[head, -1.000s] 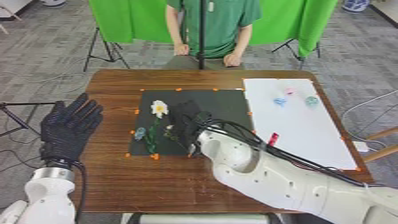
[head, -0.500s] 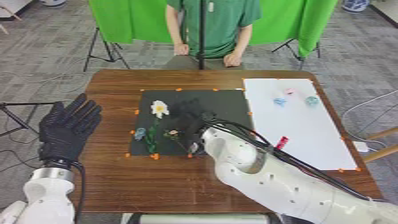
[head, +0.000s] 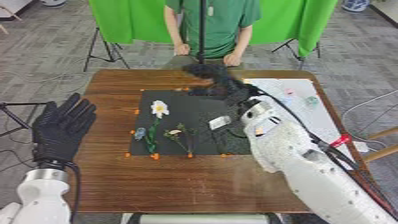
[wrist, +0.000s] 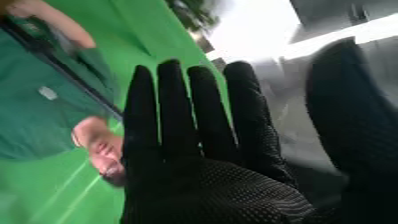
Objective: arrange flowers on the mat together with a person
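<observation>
In the head view my right hand is over the far edge of the black mat, holding nothing. My right hand has straight, spread fingers in the right wrist view. On the mat lie a white flower with a green stem, a small blue flower at the left, and a thin-stemmed sprig with a pale bloom to their right. My left hand stands open left of the mat. Pink, blue and green blooms lie on the white sheet.
Orange markers line the mat's edges. My right arm crosses the right part of the mat and the white sheet. The wooden table extends in front of the mat, and a dark vertical pole stands beyond its far edge.
My right hand has risen from the middle of the mat and moved toward the far edge. The sprig it partly covered now lies uncovered on the mat. My left hand has barely shifted.
</observation>
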